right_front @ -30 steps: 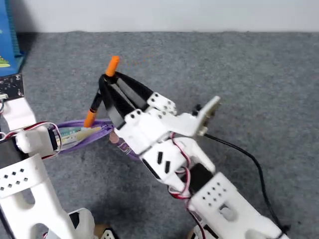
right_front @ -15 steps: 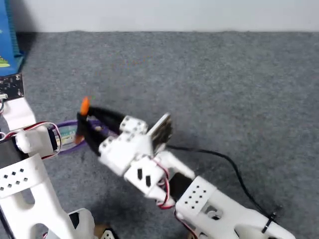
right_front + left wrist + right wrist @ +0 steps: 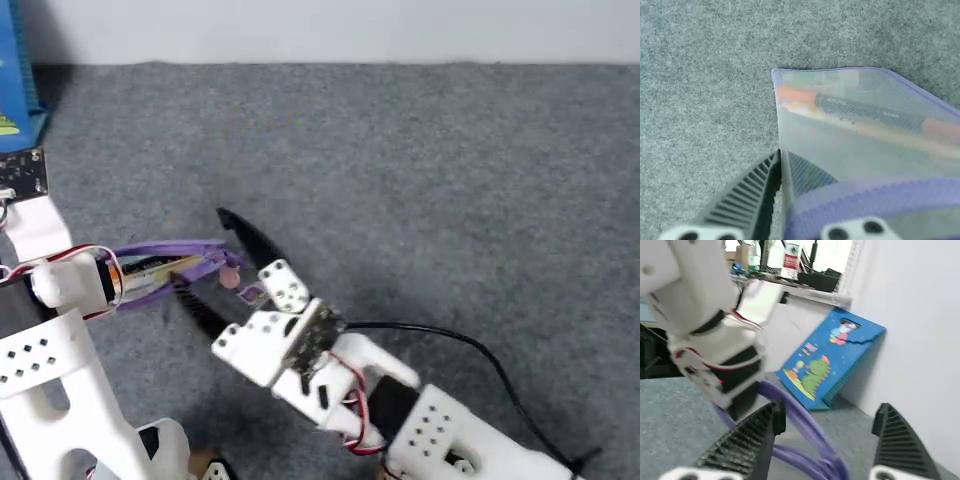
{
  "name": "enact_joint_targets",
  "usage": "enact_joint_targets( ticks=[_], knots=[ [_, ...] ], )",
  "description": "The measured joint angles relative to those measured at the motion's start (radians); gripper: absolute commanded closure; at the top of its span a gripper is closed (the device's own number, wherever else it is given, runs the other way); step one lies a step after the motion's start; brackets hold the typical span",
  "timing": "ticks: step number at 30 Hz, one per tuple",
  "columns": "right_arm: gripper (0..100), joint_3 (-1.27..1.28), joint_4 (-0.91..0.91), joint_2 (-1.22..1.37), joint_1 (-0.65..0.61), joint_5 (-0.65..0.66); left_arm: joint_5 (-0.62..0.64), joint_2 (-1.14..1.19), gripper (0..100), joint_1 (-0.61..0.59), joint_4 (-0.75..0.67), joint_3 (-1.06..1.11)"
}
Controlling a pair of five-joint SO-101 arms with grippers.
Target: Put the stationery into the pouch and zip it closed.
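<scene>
The purple-edged clear pouch (image 3: pixel 165 264) lies at the left of the grey mat, and my left gripper (image 3: pixel 785 165) is shut on its edge. Through its clear wall (image 3: pixel 850 145) an orange and black pen (image 3: pixel 840 107) lies inside. My right gripper (image 3: pixel 200 250) is open, one black finger on each side of the pouch's free end, near the small zip pull (image 3: pixel 232 278). In the right wrist view the purple rim (image 3: pixel 800 425) runs between that gripper's (image 3: pixel 831 410) spread fingers, with nothing held.
A blue printed bag (image 3: pixel 18 70) stands at the far left edge, also seen as the blue bag (image 3: pixel 832 357) behind the left arm (image 3: pixel 715 335). A black cable (image 3: pixel 480 350) trails over the mat from the right arm. A pale wall (image 3: pixel 330 30) bounds the far side.
My right gripper carried the orange pen down and left to the pouch and let go. It now stands open and lower, across the pouch's end. The left arm held still.
</scene>
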Motion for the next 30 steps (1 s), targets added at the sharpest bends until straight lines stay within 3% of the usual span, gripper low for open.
enact_joint_targets(
  ticks=[5,11,17,30],
  knots=[
    [80.1,0.000,0.238,-0.100,0.081,0.000,0.000,0.000,99,0.000,0.000,0.000],
    [86.1,0.000,0.448,-0.114,0.086,-0.046,0.000,0.000,99,0.000,0.000,0.000],
    [86.5,0.000,0.457,-0.043,0.086,-0.097,0.000,0.000,99,0.000,0.000,0.000],
    [86.9,-0.299,0.457,0.500,0.103,-0.161,0.000,0.000,99,0.000,0.000,0.000]
  ],
)
